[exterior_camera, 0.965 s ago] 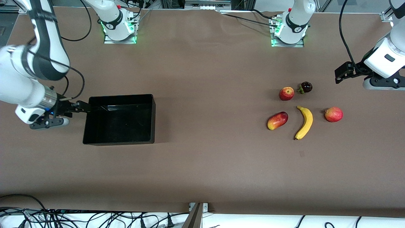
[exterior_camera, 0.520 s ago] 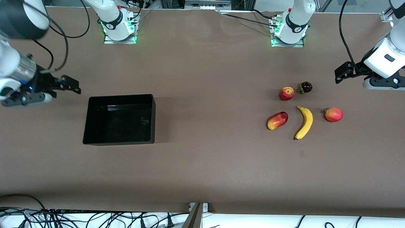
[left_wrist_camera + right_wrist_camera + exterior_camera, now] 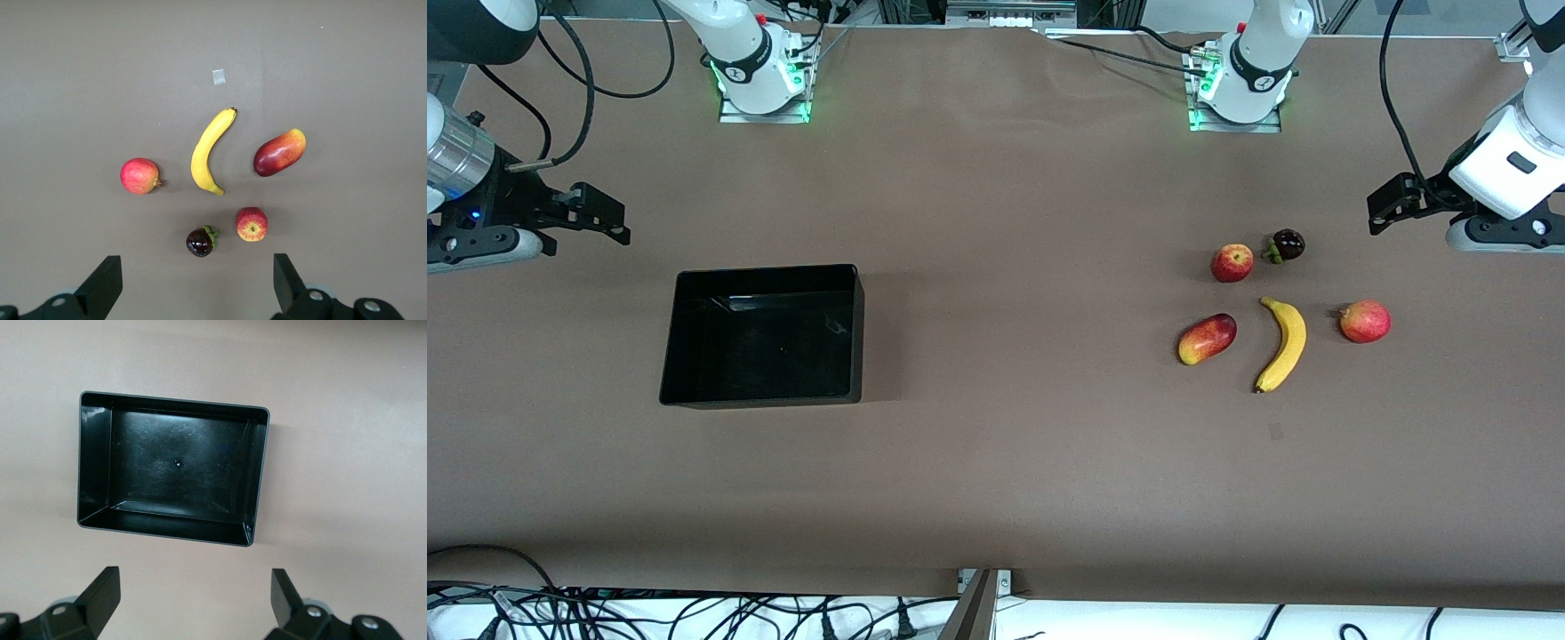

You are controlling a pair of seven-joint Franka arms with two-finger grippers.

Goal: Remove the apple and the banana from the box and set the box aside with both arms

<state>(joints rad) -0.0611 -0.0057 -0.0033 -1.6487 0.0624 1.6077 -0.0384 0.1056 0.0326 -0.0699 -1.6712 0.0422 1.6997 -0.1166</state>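
Note:
The black box (image 3: 859, 329) sits empty on the table toward the right arm's end; it also shows in the right wrist view (image 3: 261, 473). The yellow banana (image 3: 1285, 342) and the small red apple (image 3: 1232, 263) lie toward the left arm's end, the apple farther from the front camera. Both show in the left wrist view, banana (image 3: 208, 153) and apple (image 3: 251, 223). My right gripper (image 3: 609, 218) hangs open and empty over bare table beside the box, seen open in its wrist view (image 3: 193, 597). My left gripper (image 3: 1383, 213) waits open and empty over bare table beside the fruits, seen open in its wrist view (image 3: 195, 287).
Among the fruits lie a red-yellow mango (image 3: 1207, 338), a round red pomegranate-like fruit (image 3: 1364, 321) and a dark mangosteen (image 3: 1286, 244). The arm bases (image 3: 760, 80) stand along the table's top edge. Cables hang below the table's front edge.
My right gripper was at the box's end wall; it has pulled off it, risen and moved away toward the right arm's end. The box stays put. The left arm has not moved.

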